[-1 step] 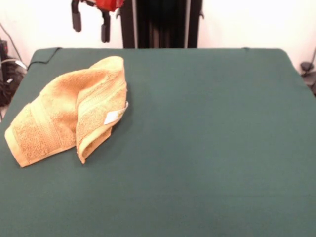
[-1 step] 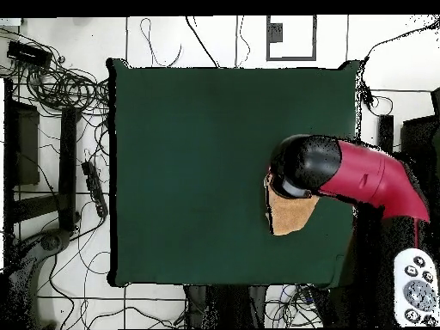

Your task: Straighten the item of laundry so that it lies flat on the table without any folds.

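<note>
Nearby, table (image 1: 207, 163) bare green felt across front and right side. Towel (image 1: 64, 116) farther back toward left edge, crumpled: right flap doubled over main body, white care label (image 1: 114, 117) showing at fold, so not yet flat. Gripper hangs raised above towel, clear of cloth, fingers spread apart, holding nothing; probably parked between grasps. Arm (image 2: 361, 176) in overhead view covers most of towel; only lower corner shows. Gripper's upper part cut off by frame.
</note>
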{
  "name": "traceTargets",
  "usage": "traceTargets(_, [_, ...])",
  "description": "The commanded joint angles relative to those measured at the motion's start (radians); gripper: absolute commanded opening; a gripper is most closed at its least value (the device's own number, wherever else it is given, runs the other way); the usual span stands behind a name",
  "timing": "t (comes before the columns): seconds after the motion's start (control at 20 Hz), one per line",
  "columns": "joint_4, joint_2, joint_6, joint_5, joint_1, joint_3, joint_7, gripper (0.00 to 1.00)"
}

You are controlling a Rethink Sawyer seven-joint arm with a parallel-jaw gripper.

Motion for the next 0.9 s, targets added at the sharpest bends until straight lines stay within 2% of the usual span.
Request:
traceTargets(0.05, [-0.101,0.135,0.024,0.002,-0.012,0.171,-0.092,1.0])
traceTargets(0.5, [-0.203,0.23,0.024,0.001,-0.022,0.192,-0.053,1.0])
traceTargets(0.9, [-0.224,0.294,-0.044,0.011,-0.023,0.189,-0.011,1.0])
